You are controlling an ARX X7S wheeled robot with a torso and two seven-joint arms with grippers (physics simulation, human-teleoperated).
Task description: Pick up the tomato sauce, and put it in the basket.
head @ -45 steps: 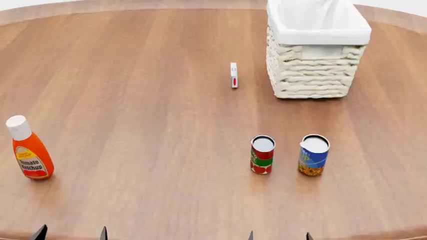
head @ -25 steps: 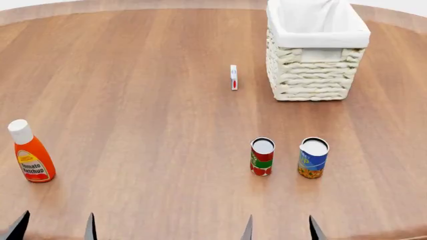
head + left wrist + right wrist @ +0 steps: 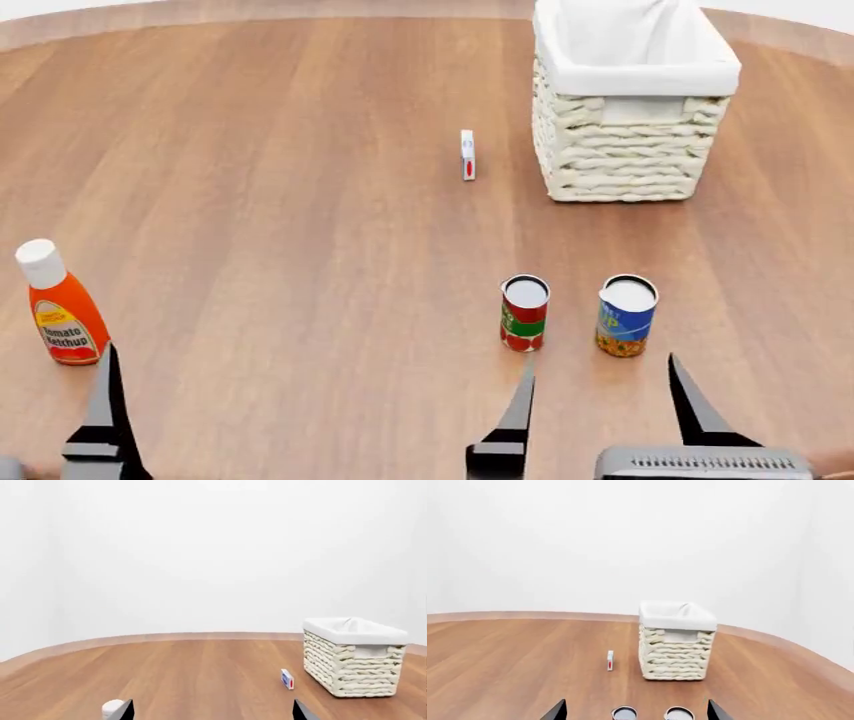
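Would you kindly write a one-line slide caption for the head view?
Open right gripper poised near the tomato sauce; basket waits at the table's far side.

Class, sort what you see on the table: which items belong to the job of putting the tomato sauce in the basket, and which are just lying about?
Belongs to the job:
tomato sauce can
basket

Just lying about:
blue-and-yellow can
ketchup bottle
small white box
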